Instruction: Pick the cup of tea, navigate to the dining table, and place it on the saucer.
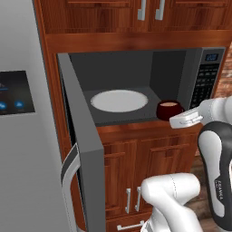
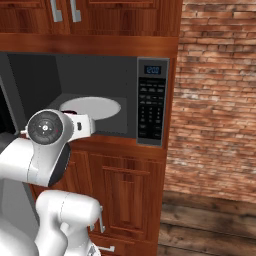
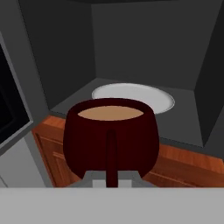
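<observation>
The cup of tea (image 1: 169, 108) is a dark maroon round cup with light brown liquid. It is held in the air in front of the open microwave. In the hand view the cup (image 3: 110, 135) is very close, its handle facing the camera. My gripper (image 1: 175, 119) reaches in from the right and is shut on the cup at its handle side. Its fingertips (image 3: 89, 178) barely show under the cup. The dining table and the saucer are out of view.
A large white plate (image 1: 119, 100) lies in the middle of the microwave. The microwave door (image 1: 84, 154) stands open to the left, beside a grey fridge (image 1: 22, 145). The control panel (image 2: 152, 100) is on the right, then a brick wall (image 2: 215, 100). Wood cabinets (image 1: 131, 163) are below.
</observation>
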